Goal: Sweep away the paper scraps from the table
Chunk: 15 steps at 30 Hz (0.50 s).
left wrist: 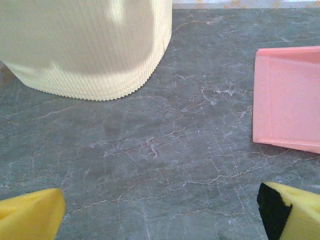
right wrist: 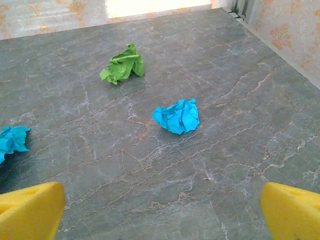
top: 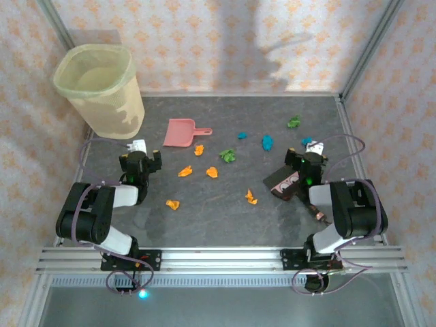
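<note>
Several small crumpled paper scraps lie across the middle of the dark grey table [top: 218, 221]: orange ones [top: 184, 172], green ones [top: 228, 156] and teal ones [top: 267, 142]. My left gripper [top: 141, 161] stands open over bare table, its yellow fingertips [left wrist: 30, 217] wide apart with nothing between them. My right gripper [top: 306, 163] is open too. In the right wrist view a teal scrap [right wrist: 176, 116] lies ahead of its fingertips [right wrist: 295, 212], a green scrap [right wrist: 123, 64] lies farther off, and another teal scrap [right wrist: 11, 140] sits at the left edge.
A pink dustpan [top: 182, 133] lies flat ahead and to the right of the left gripper [left wrist: 160, 215]. A pale yellow ribbed bin [top: 99, 88] stands at the back left corner. A dark brown brush-like object [top: 285, 184] lies beside the right gripper. Aluminium rails [top: 218, 257] edge the table.
</note>
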Each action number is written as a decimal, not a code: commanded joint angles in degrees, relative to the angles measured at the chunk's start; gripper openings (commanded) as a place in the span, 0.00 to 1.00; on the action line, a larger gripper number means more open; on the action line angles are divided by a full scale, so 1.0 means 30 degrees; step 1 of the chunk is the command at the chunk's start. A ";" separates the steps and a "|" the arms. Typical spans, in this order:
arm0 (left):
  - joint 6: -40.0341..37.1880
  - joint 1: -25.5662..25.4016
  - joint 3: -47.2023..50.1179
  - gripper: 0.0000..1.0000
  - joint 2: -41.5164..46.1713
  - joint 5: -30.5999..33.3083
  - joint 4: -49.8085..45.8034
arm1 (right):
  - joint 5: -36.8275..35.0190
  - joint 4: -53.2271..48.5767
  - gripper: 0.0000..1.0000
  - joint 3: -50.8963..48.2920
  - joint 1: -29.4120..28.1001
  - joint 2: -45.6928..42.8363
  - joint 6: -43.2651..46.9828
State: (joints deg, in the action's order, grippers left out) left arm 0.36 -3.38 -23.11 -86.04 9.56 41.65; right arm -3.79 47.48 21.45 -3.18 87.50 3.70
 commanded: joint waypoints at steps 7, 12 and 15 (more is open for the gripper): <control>-0.0063 -0.0019 -0.0353 1.00 0.0115 0.0077 0.0414 | 0.0059 -0.0008 0.99 0.0496 0.0123 0.0099 0.0047; -0.0064 -0.0017 -0.0352 1.00 0.0115 0.0075 0.0414 | 0.0151 -0.0030 0.99 0.0511 0.0181 0.0077 0.0029; -0.0067 -0.0017 -0.0380 1.00 0.0115 0.0094 0.0415 | 0.0147 0.0021 0.99 0.0466 0.0177 0.0068 0.0025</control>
State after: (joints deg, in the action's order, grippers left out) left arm 0.36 -3.38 -23.11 -86.04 9.56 41.65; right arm -3.36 47.46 21.56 -3.03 87.50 3.70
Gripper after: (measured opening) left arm 0.998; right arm 0.993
